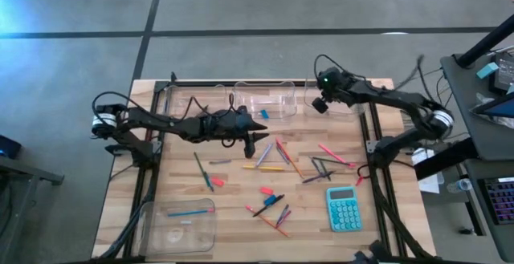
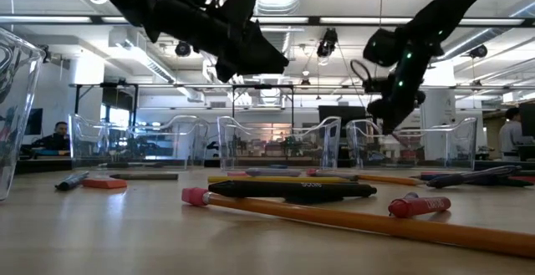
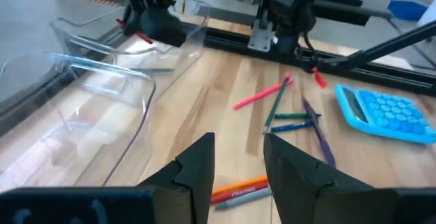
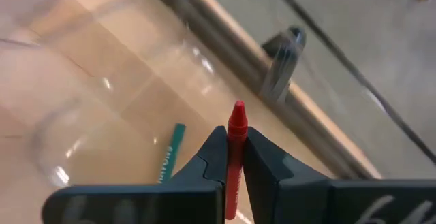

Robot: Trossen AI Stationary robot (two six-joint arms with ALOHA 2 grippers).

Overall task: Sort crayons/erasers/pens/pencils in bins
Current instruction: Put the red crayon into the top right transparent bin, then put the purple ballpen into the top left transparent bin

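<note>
My right gripper (image 1: 320,103) is over the far right clear bin (image 1: 341,97), shut on a red crayon (image 4: 236,125). A grey-green crayon (image 4: 168,157) lies on that bin's floor below it. My left gripper (image 1: 259,129) is open and empty above the middle of the table; its fingers (image 3: 197,166) hang over an orange pencil (image 3: 238,185) and a grey stick lying flat. Pencils, pens, crayons and a pink eraser (image 1: 266,190) lie loose on the table's middle. My right gripper pinches the red crayon's shaft (image 4: 234,157) between its two fingers. The crayon lies along the fingers, and its pointed tip (image 4: 237,109) sticks out past the fingertips. It is lifted clear above the bin's floor.
Two more clear bins (image 1: 261,101) (image 1: 189,103) stand along the far edge; the middle one holds a small blue piece. A fourth bin (image 1: 178,224) with pencils is at the near left. A teal calculator (image 1: 344,208) lies at the near right. Black frame rails run along both sides.
</note>
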